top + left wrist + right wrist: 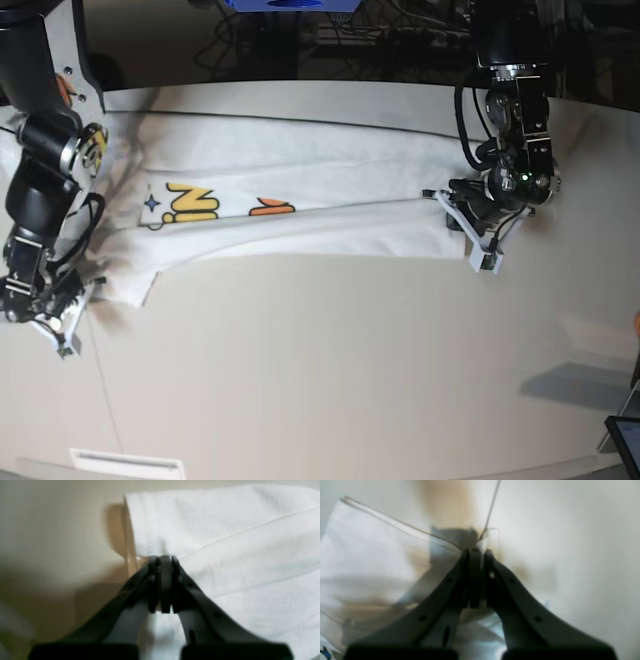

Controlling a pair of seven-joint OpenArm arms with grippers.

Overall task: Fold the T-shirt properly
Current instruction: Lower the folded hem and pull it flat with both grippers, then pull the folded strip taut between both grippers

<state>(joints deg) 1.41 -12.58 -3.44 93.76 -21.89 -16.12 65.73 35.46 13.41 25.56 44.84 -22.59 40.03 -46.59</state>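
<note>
Both arms low, wide apart; left hand [165, 585] & right hand [476, 577] apparently clamped.

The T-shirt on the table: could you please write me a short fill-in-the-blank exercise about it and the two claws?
1. The T-shirt is mainly ____ in colour.
2. The left claw is ____ on the T-shirt's edge.
3. In the base view, the right claw is on the ____ side.
4. The printed letters are ____.

Missing words: white; shut; left; yellow
</note>
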